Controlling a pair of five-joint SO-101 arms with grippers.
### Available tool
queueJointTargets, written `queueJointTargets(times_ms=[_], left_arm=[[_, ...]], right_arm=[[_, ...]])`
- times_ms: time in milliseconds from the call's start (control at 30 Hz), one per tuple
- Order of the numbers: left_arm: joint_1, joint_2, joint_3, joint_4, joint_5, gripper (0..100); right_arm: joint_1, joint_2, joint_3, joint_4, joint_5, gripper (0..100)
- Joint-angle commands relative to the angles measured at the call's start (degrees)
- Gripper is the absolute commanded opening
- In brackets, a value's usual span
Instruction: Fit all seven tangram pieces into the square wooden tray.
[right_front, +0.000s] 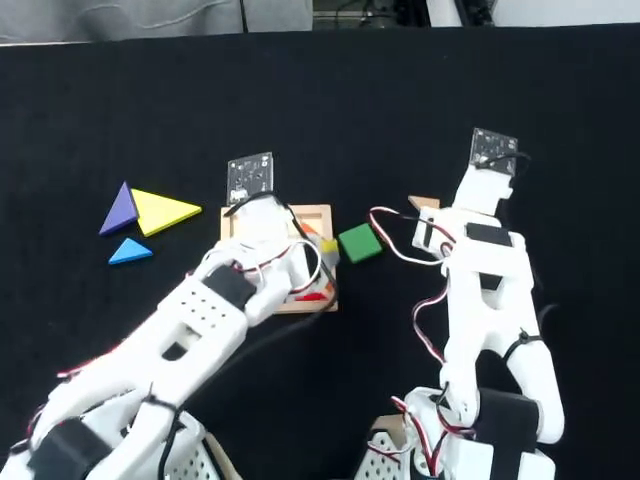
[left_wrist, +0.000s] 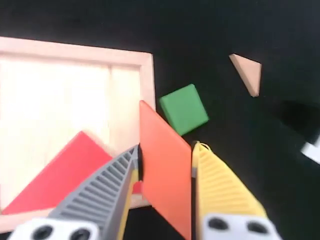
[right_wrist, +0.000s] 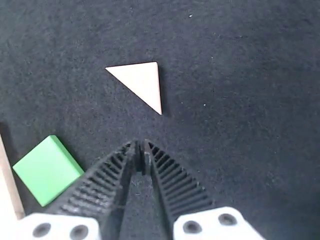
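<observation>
Barely begun, with only red triangle in tray, orange parallelogram pinched in left fingers over its rim, right fingers closed empty, green square, tan triangle and three far triangles loose on table.

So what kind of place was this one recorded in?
Likely a lab or hobby robot workbench: a table covered in black fabric, a left arm and right arm with exposed wiring, and a staged puzzle, the wooden tray plus loose pieces, with an orange piece in the left gripper.
</observation>
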Motion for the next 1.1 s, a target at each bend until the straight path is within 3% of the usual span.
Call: queueJointTargets(times_ms=[0,167,467,567,733,1067], left_arm=[[-1.27,7.30,-2.86,-2.11,0.18,21],[-1.27,12.48,-6.55,-1.32,0.18,21],[-1.71,10.37,-6.29,-0.97,0.00,21],[-5.93,8.70,-6.46,0.62,-0.79,21],[-14.73,10.46,-6.73,-6.33,-4.40,21],[-12.88,24.26,-13.32,-7.47,-4.22,21]], right_arm=[[0.79,-2.24,-4.53,-1.05,-0.44,1.3],[0.62,-2.24,-4.53,-1.05,-0.35,1.4],[0.44,-2.33,-4.53,-1.05,-0.35,1.4],[0.44,-2.42,-4.44,-1.05,-0.35,1.4],[0.26,-2.15,-4.53,-1.05,-0.35,1.4],[-0.88,-2.15,-4.44,-1.05,-0.26,1.5]])
